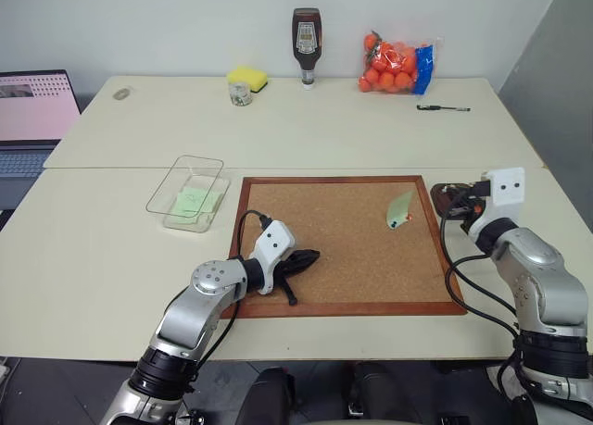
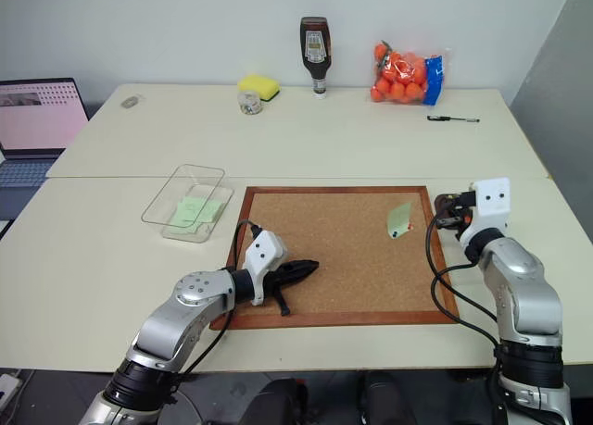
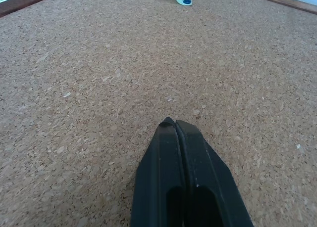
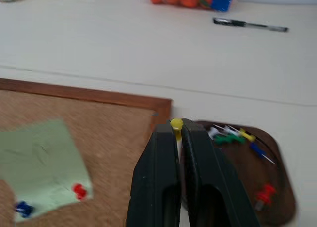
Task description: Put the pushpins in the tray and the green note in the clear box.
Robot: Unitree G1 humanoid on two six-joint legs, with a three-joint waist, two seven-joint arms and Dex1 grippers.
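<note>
A pale green note [image 1: 399, 208] lies curled on the corkboard [image 1: 343, 249], held by a red pushpin [image 4: 79, 190] and a blue pushpin [image 4: 22, 207]. My right gripper [image 4: 176, 126] is shut on a yellow pushpin [image 4: 176, 122], just beside the near left rim of the dark brown tray [image 4: 280, 187]. Several pushpins [image 4: 233, 134] lie in that tray, which sits off the board's right edge [image 1: 443, 199]. My left gripper [image 1: 313, 256] hovers shut and empty over the board's near left part. The clear box [image 1: 185, 160] left of the board holds green paper [image 1: 197, 201].
A laptop [image 1: 32, 110] stands at the far left. Along the back of the table are a small glass jar [image 1: 240, 93], a yellow sponge [image 1: 248, 77], a sauce bottle [image 1: 307, 45], a bag of oranges [image 1: 397, 64] and a pen [image 1: 443, 107].
</note>
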